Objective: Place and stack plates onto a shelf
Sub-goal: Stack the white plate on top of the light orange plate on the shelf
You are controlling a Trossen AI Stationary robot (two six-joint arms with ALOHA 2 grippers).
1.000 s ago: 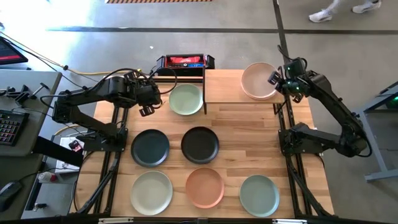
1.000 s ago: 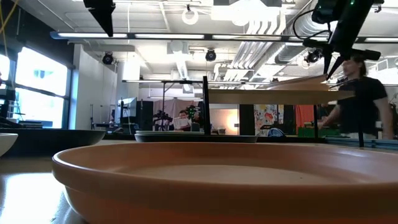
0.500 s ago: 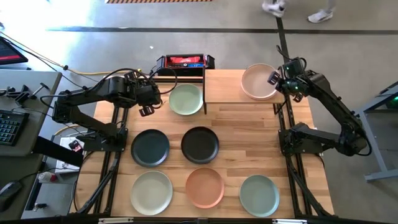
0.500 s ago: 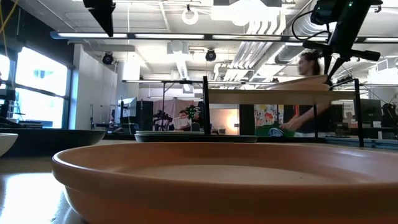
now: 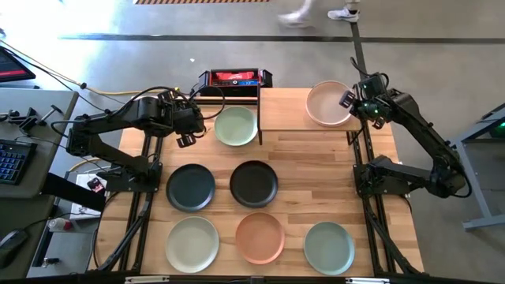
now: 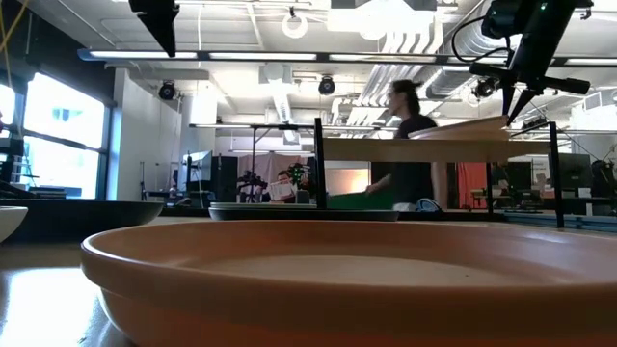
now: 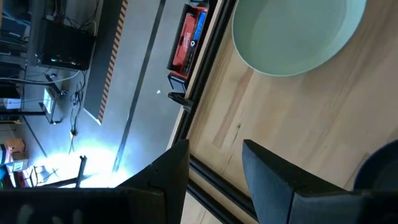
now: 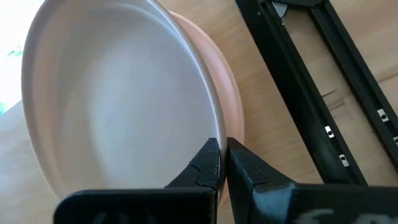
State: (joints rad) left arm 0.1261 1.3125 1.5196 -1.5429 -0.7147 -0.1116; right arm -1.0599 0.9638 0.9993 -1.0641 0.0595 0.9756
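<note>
The light-wood shelf (image 5: 284, 114) stands at the table's far edge. A pink plate (image 5: 325, 102) lies at the shelf's right end on top of a peach plate (image 8: 229, 93). My right gripper (image 5: 348, 100) is shut on the pink plate's right rim. A pale green plate (image 5: 236, 126) rests on the table left of the shelf. My left gripper (image 5: 187, 134) hovers open and empty to the left of it. Dark teal (image 5: 190, 187), black (image 5: 253, 183), pale (image 5: 192, 243), terracotta (image 5: 259, 237) and sage (image 5: 328, 247) plates lie on the table. My right gripper pinches the pink plate's rim (image 8: 214, 134) between its two fingers, one inside the rim and one outside. The fingers come from above, from the table's right side. The plate is tilted: its held side (image 6: 501, 120) is raised and its far side (image 6: 416, 134) is lower, over the peach plate.
A red and black box (image 5: 234, 78) sits behind the pale green plate. A thin black upright (image 6: 318, 164) stands at the shelf's left end. The shelf's left half (image 5: 280, 106) is bare wood. A person (image 6: 410, 145) stands in the room beyond the table.
A person in the room behind the table has walked across toward the left. Both grippers and the plates have kept still.
</note>
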